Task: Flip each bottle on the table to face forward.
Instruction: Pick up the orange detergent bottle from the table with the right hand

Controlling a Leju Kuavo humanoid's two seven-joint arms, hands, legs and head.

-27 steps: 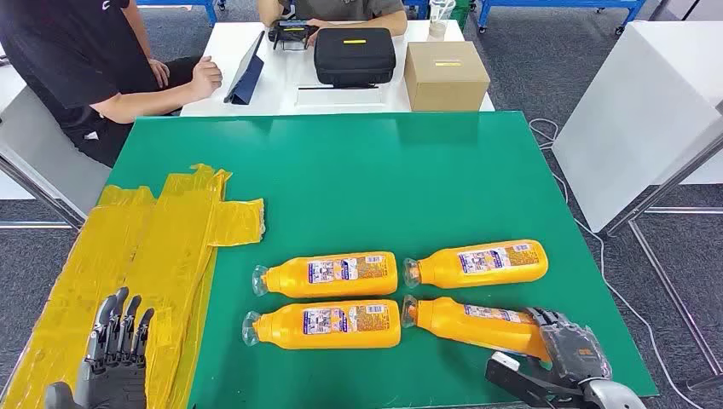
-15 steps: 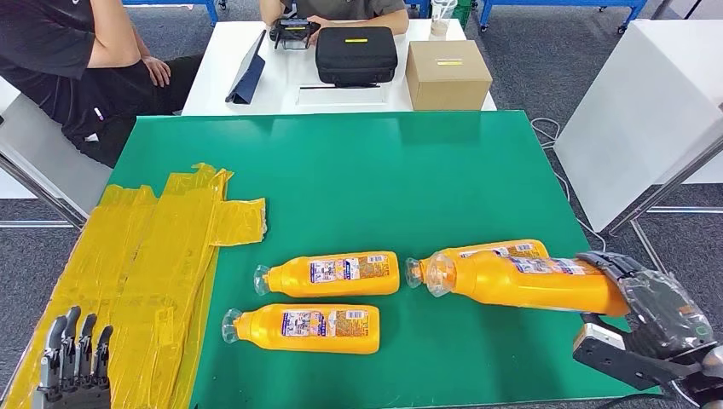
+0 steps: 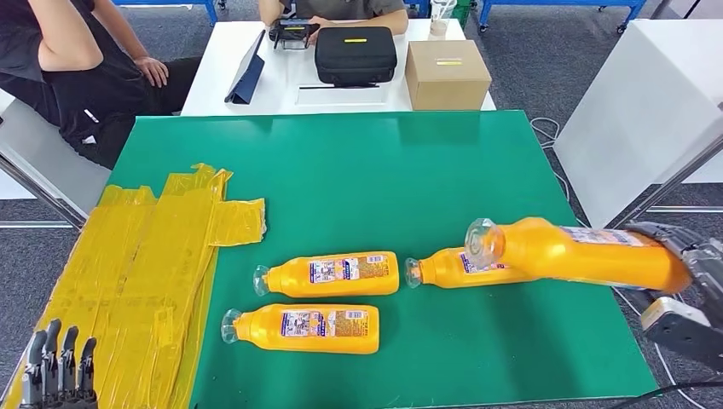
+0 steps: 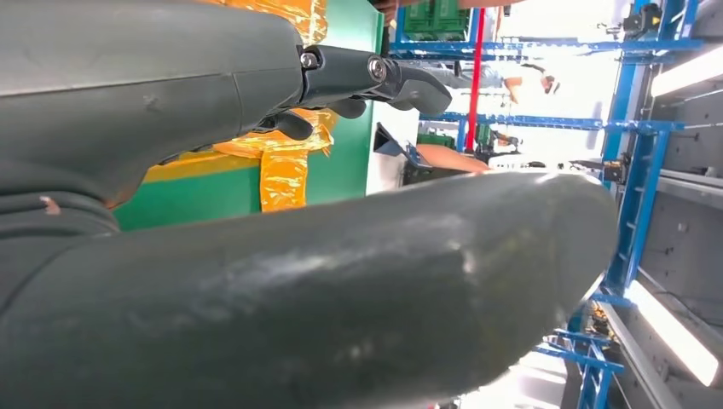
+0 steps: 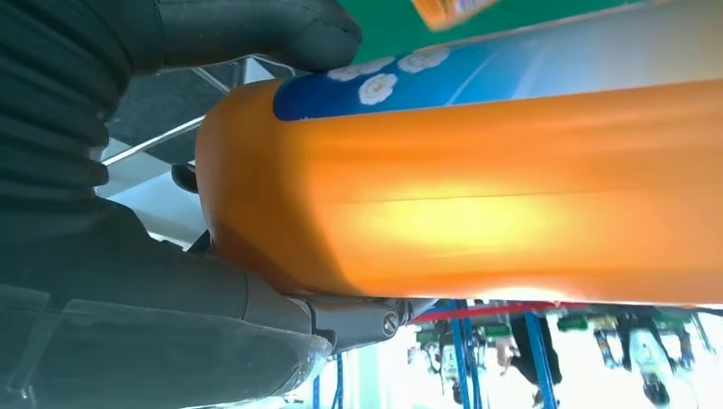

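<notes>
Orange plastic bottle with blue flowered label (image 3: 580, 254): lifted clear of green table (image 3: 384, 170), roughly level, neck toward table centre, base gripped in right hand (image 3: 695, 294) past right edge. Three more orange plastic bottles lying flat: one (image 3: 456, 267) partly under held one, two (image 3: 328, 274) (image 3: 303, 328) left of it. Left hand (image 3: 58, 371): empty, fingers straight, near yellow tape patch (image 3: 145, 256)

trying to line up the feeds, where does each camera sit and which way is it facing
Head view: high on the body, looking forward and down at the green table; right hand and left hand show.
Left wrist view: behind the left hand, facing past the table edge toward blue shelving.
Right wrist view: behind the right hand, facing the held bottle.
Shared by head and right wrist views: that bottle.
</notes>
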